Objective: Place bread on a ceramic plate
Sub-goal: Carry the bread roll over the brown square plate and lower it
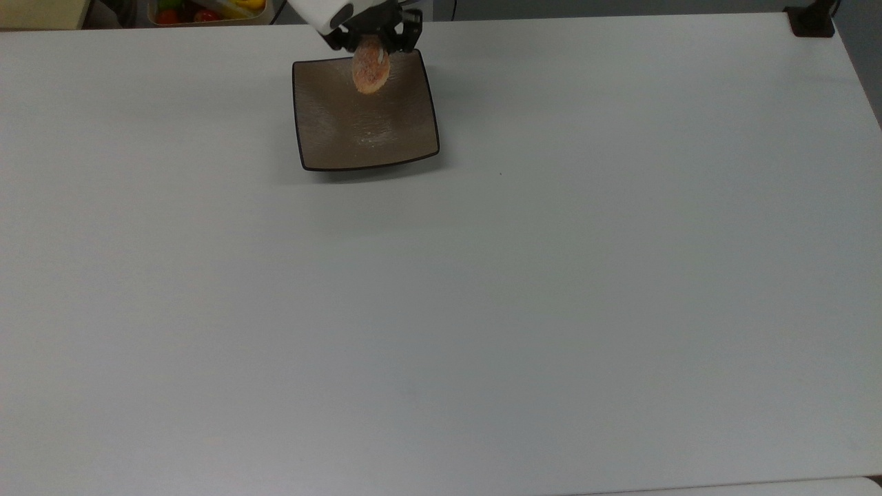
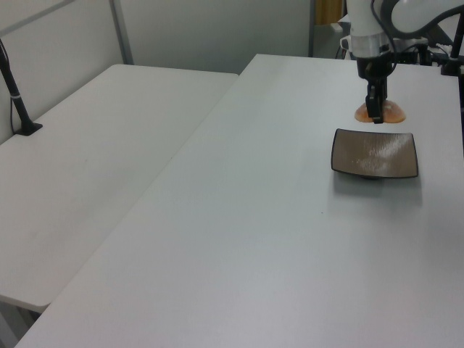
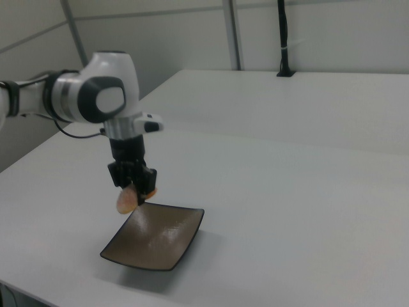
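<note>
Claw (image 1: 372, 43) pinches the bread (image 1: 371, 70) above the ceramic plate (image 1: 331, 131).

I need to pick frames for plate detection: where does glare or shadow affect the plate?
Top view: the ceramic plate shows only faint sheen, with a soft shadow below it. Left view: a bright streak at its right. Right view: pale reflection across the middle.

one bread (image 1: 371, 69), one ceramic plate (image 1: 344, 131)
</note>
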Robot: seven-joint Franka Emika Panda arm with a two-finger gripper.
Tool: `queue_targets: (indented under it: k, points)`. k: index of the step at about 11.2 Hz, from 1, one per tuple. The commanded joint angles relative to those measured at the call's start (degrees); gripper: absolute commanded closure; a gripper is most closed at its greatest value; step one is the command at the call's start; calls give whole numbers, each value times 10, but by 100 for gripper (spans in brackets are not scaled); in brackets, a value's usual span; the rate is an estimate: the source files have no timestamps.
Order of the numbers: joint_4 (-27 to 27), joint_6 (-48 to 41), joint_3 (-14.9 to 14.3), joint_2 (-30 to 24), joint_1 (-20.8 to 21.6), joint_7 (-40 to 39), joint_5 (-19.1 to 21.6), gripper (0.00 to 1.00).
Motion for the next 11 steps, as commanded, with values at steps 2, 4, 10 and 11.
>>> queue_targets:
  k: [2, 4, 10, 11]
  points:
    - [-59, 120, -31, 32, 13, -34, -9, 69]
    - [-59, 124, -31, 51, 13, -75, -9, 59]
    - [-59, 166, -31, 94, 19, -93, -9, 6]
    - [-59, 163, -31, 92, 20, -93, -9, 0]
